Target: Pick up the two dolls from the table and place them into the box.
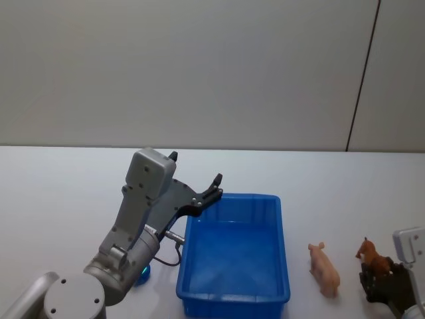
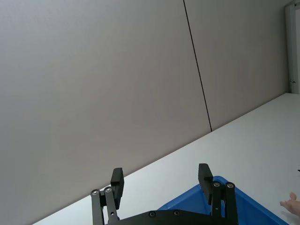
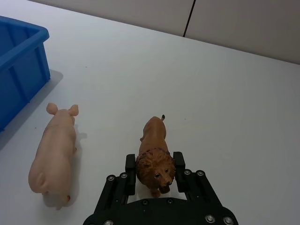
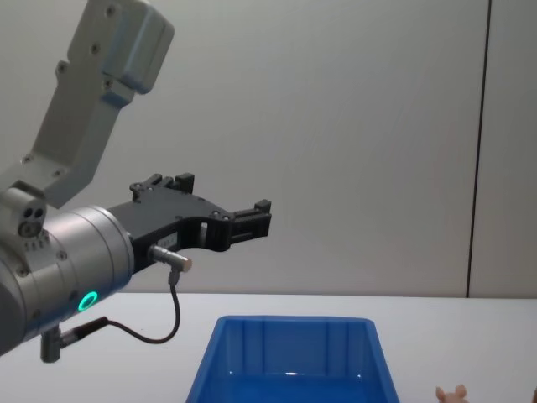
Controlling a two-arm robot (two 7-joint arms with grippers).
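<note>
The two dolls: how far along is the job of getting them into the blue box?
Done: nothing; the box holds no doll. In hand: the right hand grips the brown doll, standing on the table. To do: boxing it, then the pink doll. The left hand hovers open.

In the head view the right claw [image 1: 380, 274] sits at 4 o'clock, cut off by the frame's corner. It hides the end of the brown doll [image 1: 370, 252] nearest the robot. From the chest, only the ears and crown of the pink doll [image 4: 450, 393] rise above the frame edge at 5 o'clock, and the box [image 4: 289, 353] loses its near part at 6 o'clock. The right wrist view hides the brown doll's forelegs behind the claw. The left wrist view catches just a corner of the box and a sliver of the pink doll.
</note>
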